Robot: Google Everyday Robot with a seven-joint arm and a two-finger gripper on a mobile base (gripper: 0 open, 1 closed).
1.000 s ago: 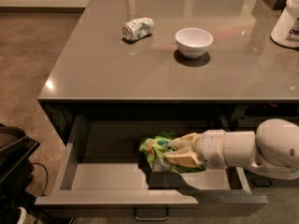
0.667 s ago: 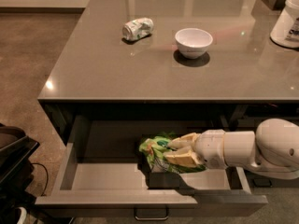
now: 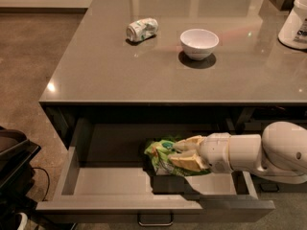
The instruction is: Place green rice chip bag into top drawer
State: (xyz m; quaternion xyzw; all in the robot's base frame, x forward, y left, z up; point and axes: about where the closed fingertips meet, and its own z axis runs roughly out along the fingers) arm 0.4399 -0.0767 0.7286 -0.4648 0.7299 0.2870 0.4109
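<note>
The green rice chip bag is crinkled light green and sits at my gripper, over the inside of the open top drawer. The gripper's tan fingers are opening at the bag's right side. My white arm reaches in from the right, above the drawer's right half. The drawer is pulled out below the counter edge, with a metal bar handle on its front. The bag casts a dark shadow on the drawer floor beneath it.
A grey countertop carries a crushed green-and-white can, a white bowl and a white container at the far right. A dark object stands on the floor at the left.
</note>
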